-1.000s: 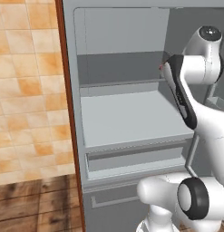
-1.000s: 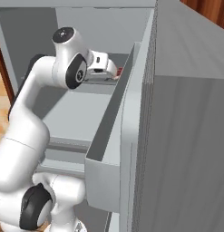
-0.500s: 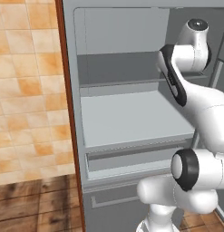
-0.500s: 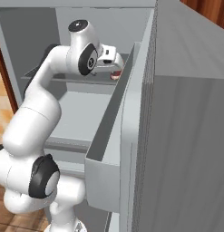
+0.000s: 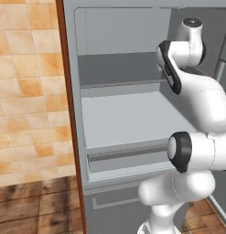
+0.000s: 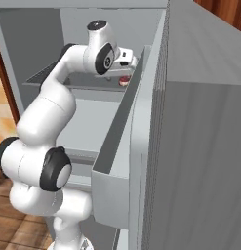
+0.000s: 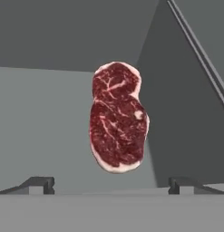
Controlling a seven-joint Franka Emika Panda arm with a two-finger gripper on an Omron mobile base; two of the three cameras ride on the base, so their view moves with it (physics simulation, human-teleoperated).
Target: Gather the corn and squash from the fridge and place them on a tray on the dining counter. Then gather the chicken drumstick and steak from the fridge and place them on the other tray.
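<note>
Left base view shows the open fridge (image 5: 123, 114) with two bare grey shelves, an upper shelf (image 5: 121, 68) and a wider lower shelf (image 5: 132, 116), one drawer front beneath them, and the white arm reaching up along the right side toward the upper shelf. Right base view looks past the fridge door (image 6: 127, 146) and adds what the left one hides: one steak (image 6: 124, 81), a small red patch lying on the upper shelf at its right edge, just under the gripper (image 6: 129, 61). Hand view gives the steak (image 7: 118, 118) closest: a single raw, marbled cut with a pale fat rim, lying flat on the grey shelf near the fridge's side wall. It sits centred between the two dark fingertips (image 7: 41, 183), ahead of them and not touching either. The claw's jaws stand wide apart, holding nothing.
</note>
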